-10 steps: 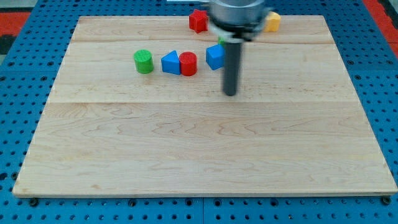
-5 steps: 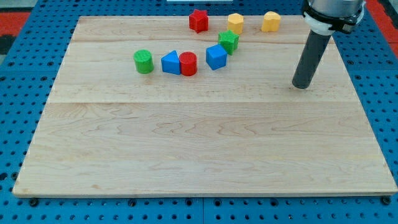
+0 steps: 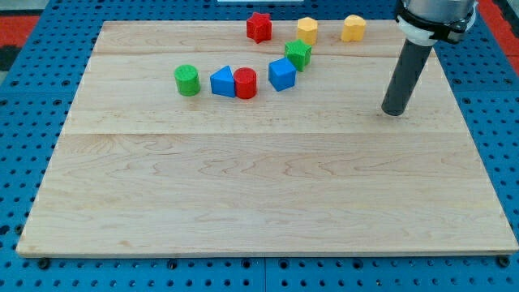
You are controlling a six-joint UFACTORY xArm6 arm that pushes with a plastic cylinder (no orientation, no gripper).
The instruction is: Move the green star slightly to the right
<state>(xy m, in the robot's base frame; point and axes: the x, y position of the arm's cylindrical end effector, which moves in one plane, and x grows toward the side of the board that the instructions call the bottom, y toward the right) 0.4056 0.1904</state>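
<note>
In the camera view, my tip (image 3: pixel 392 112) rests on the wooden board (image 3: pixel 259 195), well to the right of the green star (image 3: pixel 298 53) and a little lower. I have no jaws, just a bare rod touching and holding nothing. The green star sits just above-right of the blue block (image 3: pixel 281 74) and below-left of a yellow block (image 3: pixel 306 30). I judge the rightward push not yet begun: I must get round to the star's left side.

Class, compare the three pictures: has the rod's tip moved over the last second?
Yes. My tip went toward the view's right, from just below the blue cube to well right of it, then stopped.
</note>
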